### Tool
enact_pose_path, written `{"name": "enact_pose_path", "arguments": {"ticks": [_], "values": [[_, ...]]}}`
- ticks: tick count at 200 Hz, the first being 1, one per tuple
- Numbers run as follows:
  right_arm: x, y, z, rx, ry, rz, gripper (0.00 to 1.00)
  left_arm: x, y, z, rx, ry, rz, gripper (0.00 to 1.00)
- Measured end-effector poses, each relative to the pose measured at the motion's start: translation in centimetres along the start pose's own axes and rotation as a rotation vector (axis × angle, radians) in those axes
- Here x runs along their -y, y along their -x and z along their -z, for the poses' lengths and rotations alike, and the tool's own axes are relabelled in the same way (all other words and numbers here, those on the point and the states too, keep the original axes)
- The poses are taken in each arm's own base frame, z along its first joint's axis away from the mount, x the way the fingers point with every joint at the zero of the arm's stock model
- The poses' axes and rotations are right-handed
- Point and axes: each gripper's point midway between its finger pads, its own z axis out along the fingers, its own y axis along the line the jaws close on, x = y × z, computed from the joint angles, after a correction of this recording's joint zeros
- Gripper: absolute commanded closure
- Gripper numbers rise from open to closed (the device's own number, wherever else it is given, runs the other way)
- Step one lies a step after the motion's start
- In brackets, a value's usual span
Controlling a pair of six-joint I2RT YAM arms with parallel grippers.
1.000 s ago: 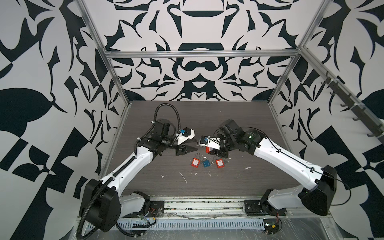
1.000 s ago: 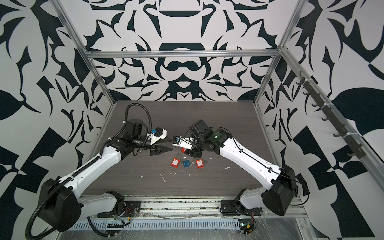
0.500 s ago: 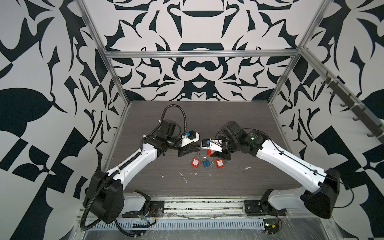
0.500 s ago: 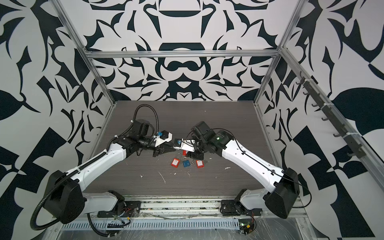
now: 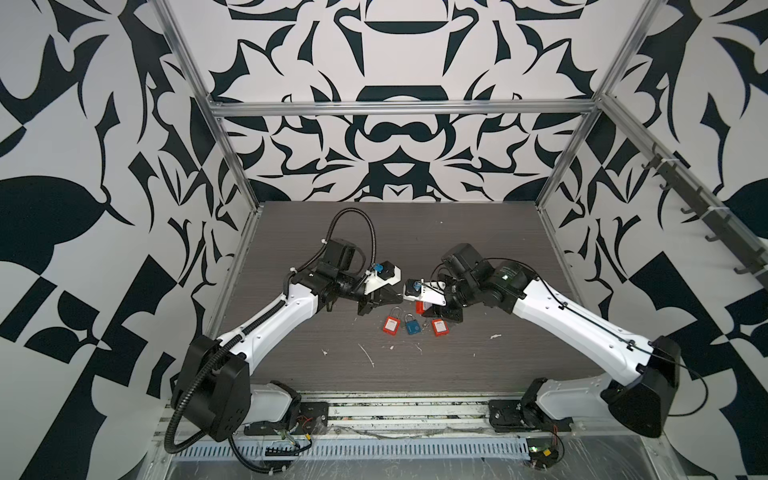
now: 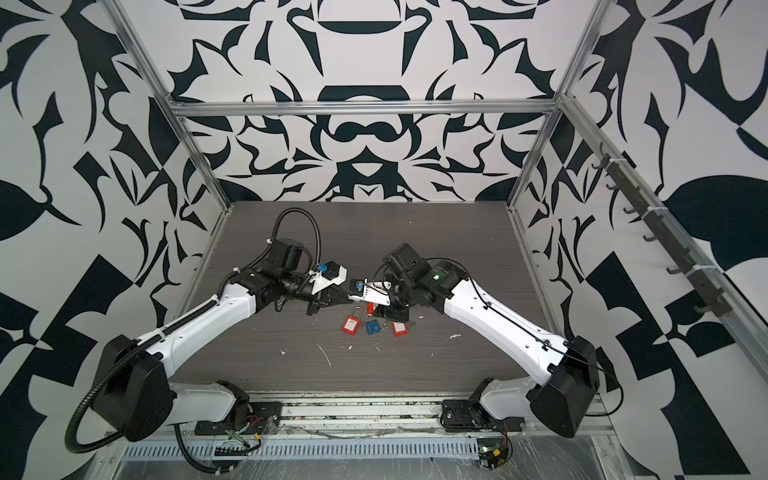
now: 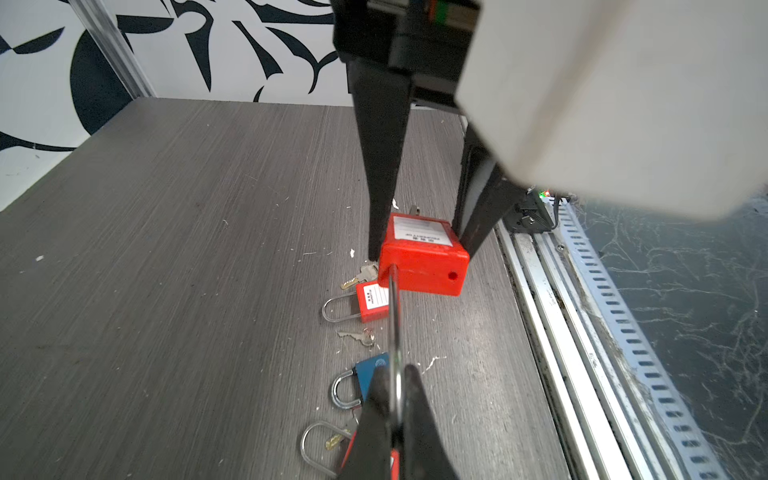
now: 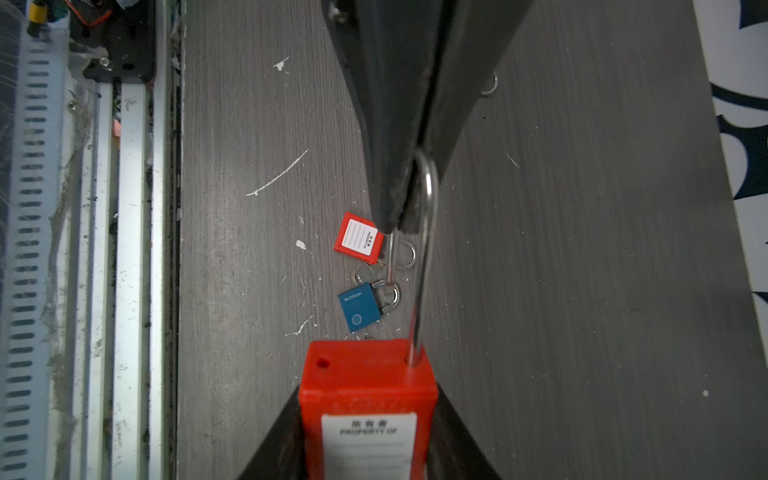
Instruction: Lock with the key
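Padlock (image 7: 422, 257) over grey table (image 7: 166, 249), patterned walls (image 5: 415, 54)

Big red plastic padlock (image 8: 368, 386): white label (image 8: 368, 444) reads "PROPERTY OF" under row of Chinese characters, faint ruled lines below.
Small blue metal padlock (image 8: 360, 306) on desk (image 8: 540, 291): "BLOSSOM" in white along body, round emblem beside it.
Small red plastic padlock (image 8: 358, 237) on desk: white sticker, "PROPERTY OF" along one edge.
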Motion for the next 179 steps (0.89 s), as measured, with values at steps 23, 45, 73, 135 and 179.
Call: {"name": "enact_pose_path", "arguments": {"ticks": [23,45,73,135,179], "values": [[-0.4,0.0,0.1,0.005,0.015,-0.002,0.37,0.2,0.4,-0.3,0.027,-0.013,0.013,1.00],[-0.6,0.0,0.9,0.010,0.007,-0.003,0.31,0.4,0.2,-0.5,0.040,-0.022,0.048,1.00],[-0.7,-0.3,2.3,0.003,-0.031,-0.010,0.25,0.2,0.5,-0.6,0.069,-0.020,0.065,1.00],[-0.2,-2.4,3.1,-0.063,-0.052,-0.045,0.32,0.6,0.9,-0.7,0.113,-0.048,0.097,1.00],[-0.2,-2.8,2.0,-0.090,-0.015,-0.047,0.42,1.0,1.2,-0.5,0.134,-0.062,0.089,1.00]]}}
